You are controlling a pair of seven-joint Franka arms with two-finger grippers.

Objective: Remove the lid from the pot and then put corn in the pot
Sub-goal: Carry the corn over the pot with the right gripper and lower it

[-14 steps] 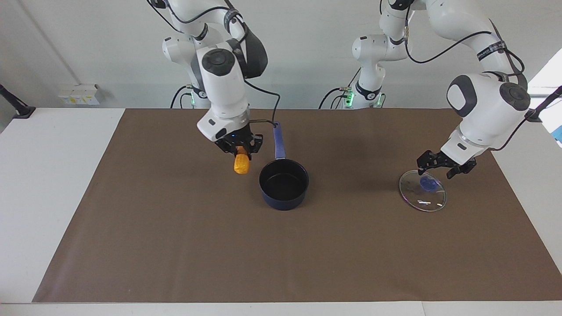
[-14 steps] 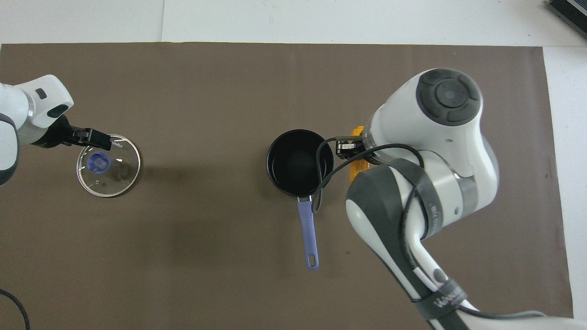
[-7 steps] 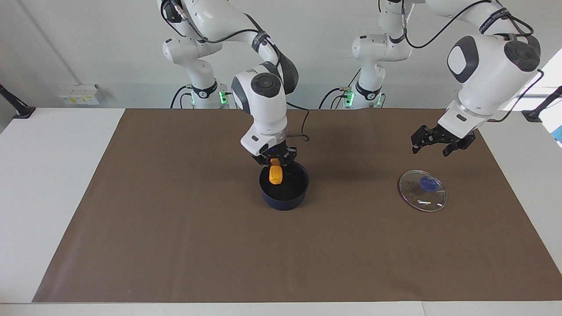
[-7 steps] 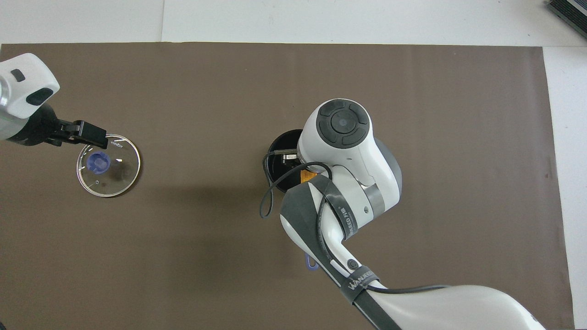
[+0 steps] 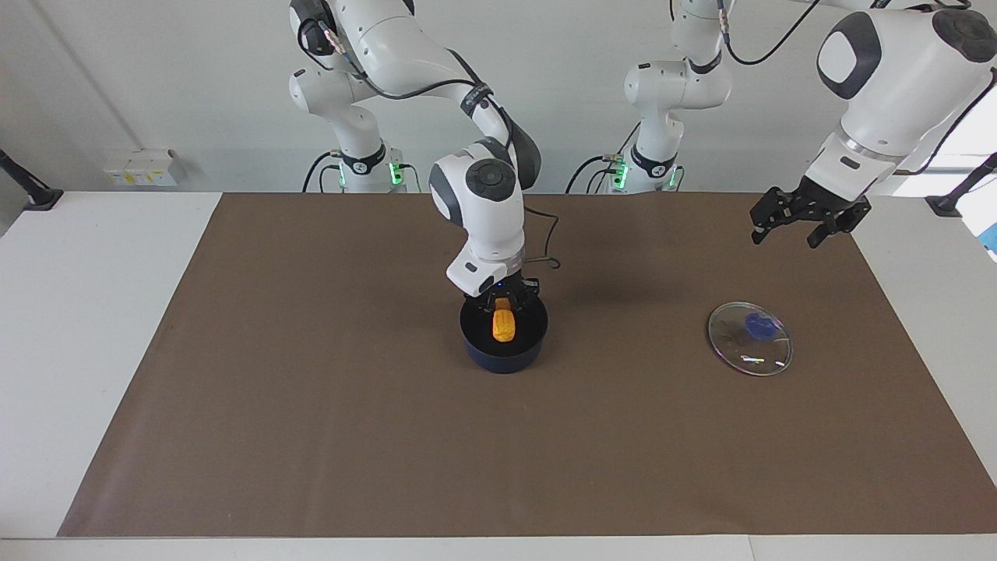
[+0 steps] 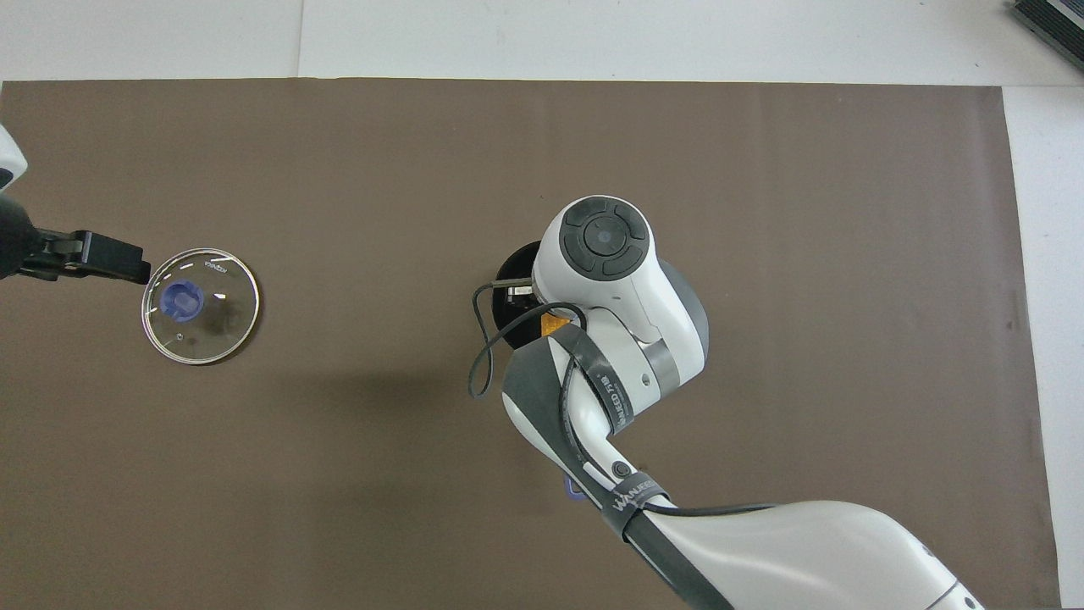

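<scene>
Brown matting (image 5: pixel 311 428) covers the table, and on it we count one pot (image 5: pixel 503 352), one corn (image 5: pixel 505 326), one lid (image 5: pixel 749 339) and two grippers.

Going across the facing view, we come first to the right gripper (image 5: pixel 504 299), low over the pot's mouth, its fingers pinching the top of the corn. The cob hangs upright with its lower part down inside the pot, at the middle of the table. Half a second ago it hung at the rim; now it sits deeper.

Next, toward the left arm's end, the glass lid lies flat on the mat, blue knob up, well apart from the pot, where it lay before.

Last comes the left gripper (image 5: pixel 806 220), spread wide and holding nothing, raised over the mat near the lid. It has climbed higher and drawn away since the earlier frame.

From overhead, the right arm's body hides most of the pot (image 6: pixel 512 269), only a sliver of corn (image 6: pixel 555 326) shows, and the pot's handle is nearly all covered. The left gripper (image 6: pixel 102 258) is partly cut off by that view's edge, just beside the lid (image 6: pixel 201 306).
</scene>
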